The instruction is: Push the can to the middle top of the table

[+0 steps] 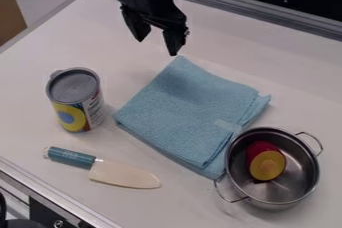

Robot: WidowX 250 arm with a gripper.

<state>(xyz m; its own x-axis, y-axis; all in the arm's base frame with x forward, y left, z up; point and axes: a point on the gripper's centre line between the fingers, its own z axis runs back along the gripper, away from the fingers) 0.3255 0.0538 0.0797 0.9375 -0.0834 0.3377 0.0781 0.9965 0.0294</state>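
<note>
The end effector [157,46] is held above the upper part of the desk [267,57], near the top corner of the blue cloth [187,107]. Its fingers are spread apart, and nothing is gripped between them. The can [77,103] is stood upright toward the left side of the view, with its grey lid facing up; it is set near the cloth's left corner and well apart from the end effector. Below the can in the view, a knife [100,166] is laid flat, its teal handle turned to the left and its pale blade pointed toward the lower right. At the lower right, a two-handled metal pot [302,164] is placed against the cloth's lower right side. Inside it, a red object with a yellow face [266,164] is contained.
</note>
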